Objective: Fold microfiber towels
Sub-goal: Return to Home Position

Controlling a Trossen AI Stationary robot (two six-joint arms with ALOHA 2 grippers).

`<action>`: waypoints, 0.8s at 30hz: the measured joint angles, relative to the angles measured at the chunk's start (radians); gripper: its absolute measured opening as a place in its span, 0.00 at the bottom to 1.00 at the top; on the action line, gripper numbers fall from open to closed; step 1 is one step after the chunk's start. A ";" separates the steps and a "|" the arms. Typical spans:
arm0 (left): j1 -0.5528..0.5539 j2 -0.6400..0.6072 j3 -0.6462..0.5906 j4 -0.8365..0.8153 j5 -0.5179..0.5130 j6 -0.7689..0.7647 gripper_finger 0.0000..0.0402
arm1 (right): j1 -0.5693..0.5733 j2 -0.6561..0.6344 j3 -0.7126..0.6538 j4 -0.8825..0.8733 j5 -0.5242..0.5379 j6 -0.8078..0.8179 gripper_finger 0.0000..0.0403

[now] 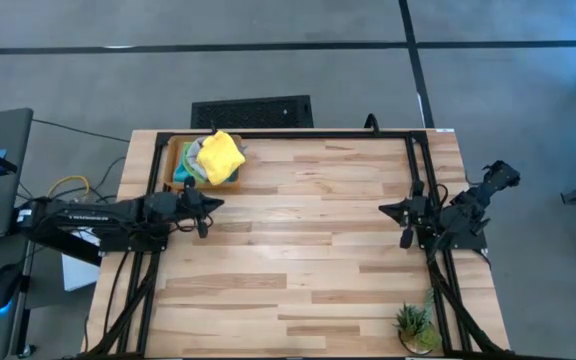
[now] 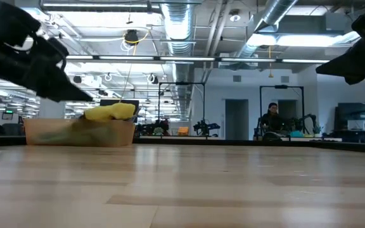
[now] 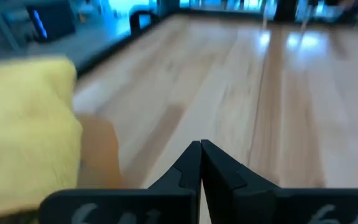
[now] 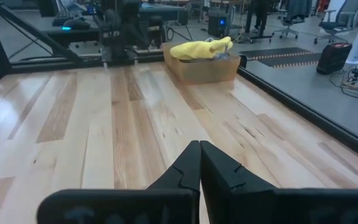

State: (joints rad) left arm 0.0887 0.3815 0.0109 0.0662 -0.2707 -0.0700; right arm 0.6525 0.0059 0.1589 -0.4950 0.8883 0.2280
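Note:
The microfiber towels lie heaped in a shallow tan box (image 1: 180,150) at the table's far left corner. A crumpled yellow towel (image 1: 219,157) sits on top, and turquoise and green cloth (image 1: 188,168) shows beneath it. My left gripper (image 1: 216,205) hovers shut just near of the box at the table's left edge, holding nothing; the yellow towel (image 3: 23,124) fills the side of its wrist view. My right gripper (image 1: 385,209) hovers shut at the table's right edge, far from the box (image 4: 202,65), with nothing between its fingers (image 4: 199,165).
A small potted plant (image 1: 414,325) stands at the table's near right corner. A black metal frame (image 1: 308,134) runs along the table's far edge and down both sides. The bare wooden tabletop (image 1: 308,230) stretches between the two arms.

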 joint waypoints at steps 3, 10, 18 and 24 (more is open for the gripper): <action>0.000 -0.097 0.000 0.000 0.000 -0.001 0.00 | 0.000 0.000 0.000 -0.005 0.000 0.000 0.07; 0.038 -0.318 -0.001 0.002 -0.001 -0.001 0.00 | 0.000 0.000 0.000 -0.022 0.000 0.007 0.07; 0.143 -0.371 -0.001 0.036 -0.027 -0.002 0.00 | 0.000 0.000 0.000 -0.022 0.000 0.008 0.08; 0.161 -0.378 -0.002 0.006 -0.025 -0.002 0.00 | 0.000 -0.001 0.000 -0.022 0.001 0.008 0.08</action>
State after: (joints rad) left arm 0.2493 0.0035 0.0093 0.0724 -0.2959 -0.0717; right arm 0.6521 0.0051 0.1593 -0.5166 0.8892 0.2356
